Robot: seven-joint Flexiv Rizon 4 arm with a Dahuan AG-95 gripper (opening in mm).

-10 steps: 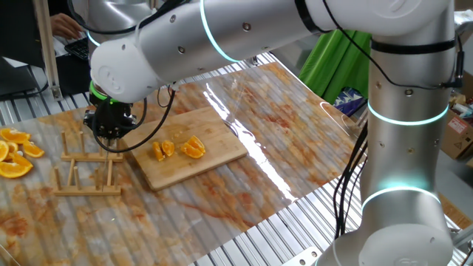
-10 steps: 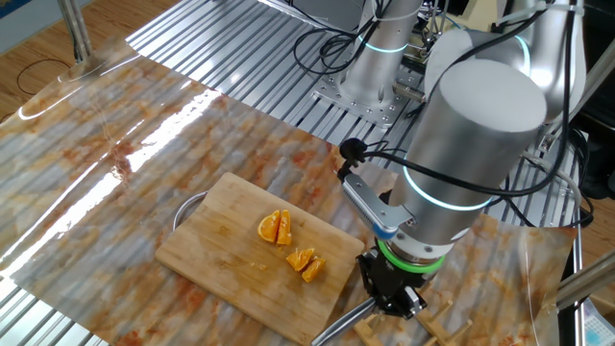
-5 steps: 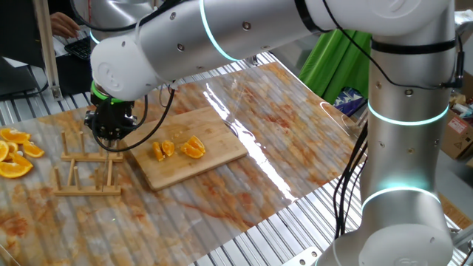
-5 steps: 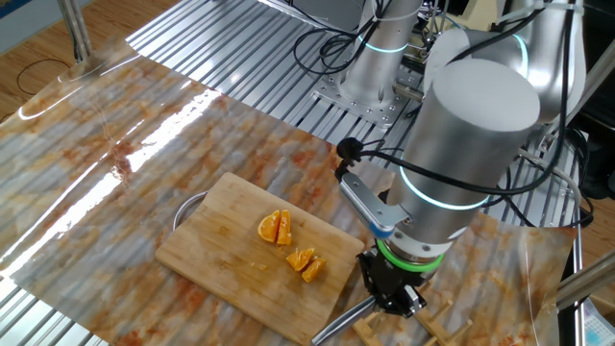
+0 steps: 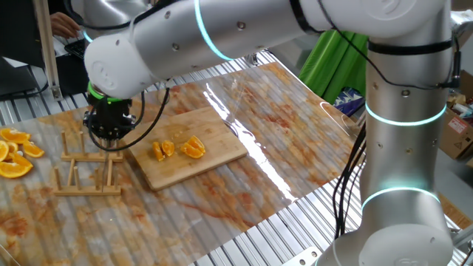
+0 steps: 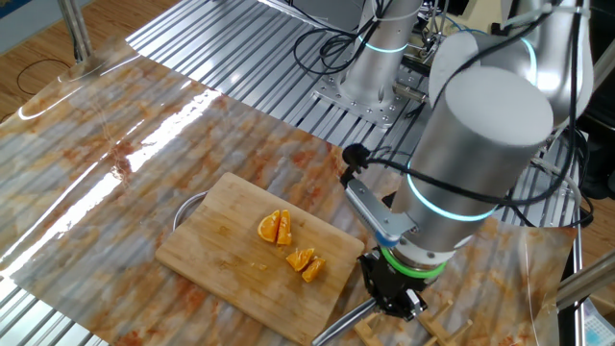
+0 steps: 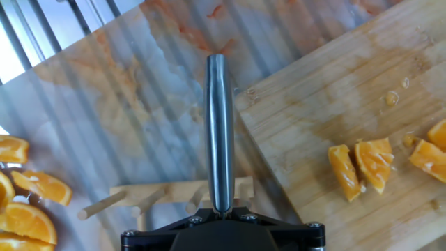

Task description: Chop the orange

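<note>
The orange lies as a few small wedge pieces (image 5: pixel 164 150) (image 5: pixel 194 147) on the wooden cutting board (image 5: pixel 214 125). They also show in the other fixed view (image 6: pixel 276 228) (image 6: pixel 306 262) and at the right of the hand view (image 7: pixel 362 167). My gripper (image 5: pixel 111 134) hangs just off the board's left end, over a wooden rack, apart from the pieces. It is shut on a steel knife (image 7: pixel 218 125), seen edge-on in the hand view, where the gripper (image 7: pixel 219 209) sits at the bottom. The knife (image 6: pixel 338 322) juts from the gripper (image 6: pixel 389 298) beside the board's corner.
A wooden peg rack (image 5: pixel 85 174) stands left of the board, below the gripper (image 7: pixel 139 199). A heap of bigger orange slices (image 5: pixel 15 155) lies at the far left (image 7: pixel 24 209). A shiny marbled sheet (image 5: pixel 281 118) covers the slatted metal table. The arm's base column (image 5: pixel 406 148) stands at the right.
The arm still hangs over the rack with the knife in its grip. The orange pieces and the board have not moved.
</note>
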